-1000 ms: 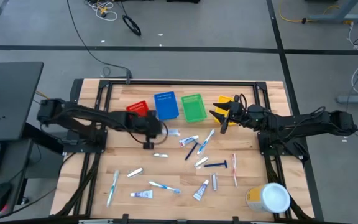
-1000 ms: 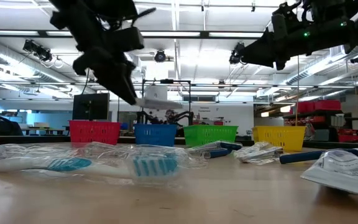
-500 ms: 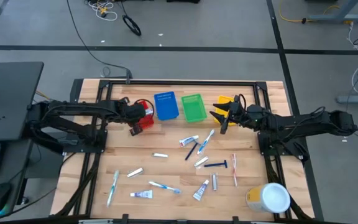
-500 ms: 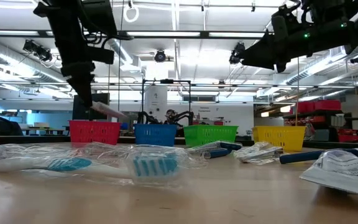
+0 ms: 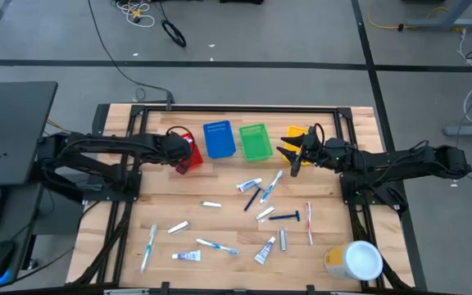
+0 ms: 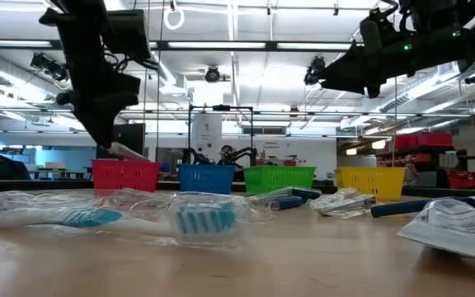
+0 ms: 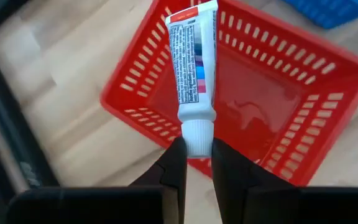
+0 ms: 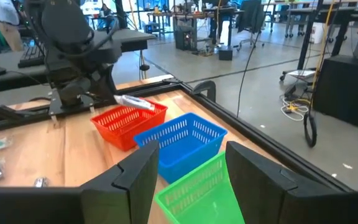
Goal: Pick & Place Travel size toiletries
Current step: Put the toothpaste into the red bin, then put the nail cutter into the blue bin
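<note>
Holding a small toothpaste tube (image 7: 192,68) by its cap, your left gripper (image 7: 196,163) hangs directly over the red bin (image 7: 278,162), jaws clamped on the white cap with the tube pointing out over the basket's open floor. You are at the placing step: the tube is carried and lined up, not yet dropped. I judge the next move needs only a short descent, or none, then a release; keep the tube inside the rim so it does not catch the slatted wall and tip out onto the wood.

Your right gripper (image 5: 289,156) waits by the yellow bin (image 5: 295,133), jaws spread and empty.

Counting from above: four bins in a row, red, then the blue bin (image 5: 219,138), then the green bin (image 5: 255,142), then yellow. One white-lidded yellow tub (image 5: 354,261) sits at the table's (image 5: 220,262) near right corner. Roughly a dozen toiletries (image 5: 259,193) lie loose on the table, a cluster in the middle and a scatter nearer the front; I cannot sort every one by type.
</note>
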Tool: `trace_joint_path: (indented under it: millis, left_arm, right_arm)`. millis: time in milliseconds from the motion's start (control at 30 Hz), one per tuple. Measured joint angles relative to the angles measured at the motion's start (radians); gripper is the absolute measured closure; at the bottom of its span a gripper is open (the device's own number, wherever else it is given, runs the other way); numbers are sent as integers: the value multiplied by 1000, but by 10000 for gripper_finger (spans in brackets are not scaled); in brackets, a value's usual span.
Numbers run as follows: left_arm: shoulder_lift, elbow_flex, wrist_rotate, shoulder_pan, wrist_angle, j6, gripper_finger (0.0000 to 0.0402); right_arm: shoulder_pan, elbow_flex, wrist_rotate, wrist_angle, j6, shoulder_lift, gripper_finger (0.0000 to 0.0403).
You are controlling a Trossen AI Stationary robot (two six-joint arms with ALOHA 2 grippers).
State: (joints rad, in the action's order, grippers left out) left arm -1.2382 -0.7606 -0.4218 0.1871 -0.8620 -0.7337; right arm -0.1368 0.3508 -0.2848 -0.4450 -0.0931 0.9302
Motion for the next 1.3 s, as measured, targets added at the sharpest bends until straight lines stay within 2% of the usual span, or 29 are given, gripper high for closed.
trace_joint_path:
  millis: [200, 367, 533, 833, 1133, 1300]
  left_arm:
    - [-23, 47, -2, 0, 16, -121, 345]
    - [-21, 68, -5, 6, 94, -127, 333]
    - [-30, 89, 17, 31, 208, -127, 322]
    - [-109, 92, 74, 82, 231, -79, 316]
    - [-122, 91, 60, 83, 253, -50, 269]
    - [-122, 60, 41, 83, 251, -8, 258]
  right_arm:
    - [0, 0, 0, 0, -1, 0, 206]
    - [0, 0, -1, 0, 3, 0, 206]
    - [-2, 0, -1, -9, 48, 0, 206]
    - [-2, 0, -1, -39, 106, 0, 206]
    - [-2, 0, -2, -76, 109, 0, 206]
    - [-2, 0, -2, -77, 109, 0, 206]
